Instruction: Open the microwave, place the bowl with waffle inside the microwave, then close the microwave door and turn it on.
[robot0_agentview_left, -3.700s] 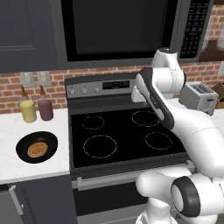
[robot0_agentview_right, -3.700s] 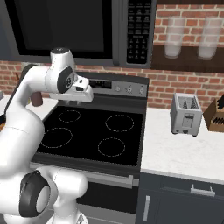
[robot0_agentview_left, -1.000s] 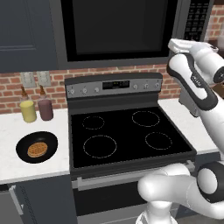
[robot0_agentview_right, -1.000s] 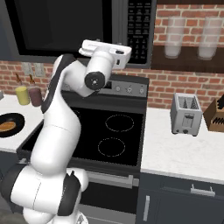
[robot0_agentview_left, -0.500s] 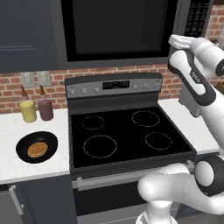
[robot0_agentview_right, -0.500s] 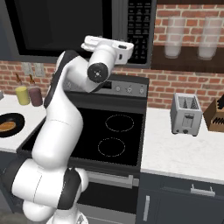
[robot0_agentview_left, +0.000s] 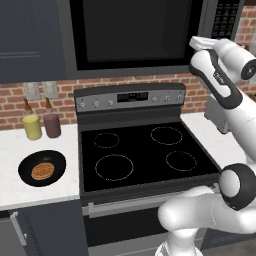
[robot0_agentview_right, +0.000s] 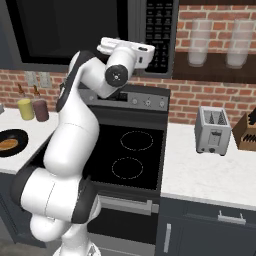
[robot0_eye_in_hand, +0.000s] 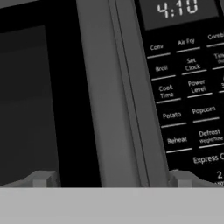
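Note:
The dark grey microwave (robot0_agentview_left: 135, 30) hangs above the stove with its door (robot0_eye_in_hand: 26, 100) shut. In the hand view the vertical bar handle (robot0_eye_in_hand: 131, 96) runs between my open gripper's (robot0_eye_in_hand: 113, 179) two fingertips (robot0_eye_in_hand: 43, 178), with the black button panel (robot0_eye_in_hand: 188, 87) to its right. My gripper (robot0_agentview_left: 196, 43) is raised at the door's right edge and points at it, also seen in the right base view (robot0_agentview_right: 135, 49). The black bowl (robot0_agentview_left: 42, 168) with the golden waffle (robot0_agentview_left: 42, 171) sits on the white counter left of the stove, and its edge shows in the right base view (robot0_agentview_right: 10, 142).
A black glass stove top (robot0_agentview_left: 145, 155) lies under the arm. A yellow bottle (robot0_agentview_left: 32, 125) and a dark red bottle (robot0_agentview_left: 51, 123) stand behind the bowl. On the right counter are a silver toaster (robot0_agentview_right: 213, 130) and a knife block (robot0_agentview_right: 246, 132). Glass jars (robot0_agentview_right: 199, 42) stand on a shelf.
The arm has swung up from over the stove to the microwave's right edge, and in the last second the hand crept a little up and left toward the handle. The jaws stayed open.

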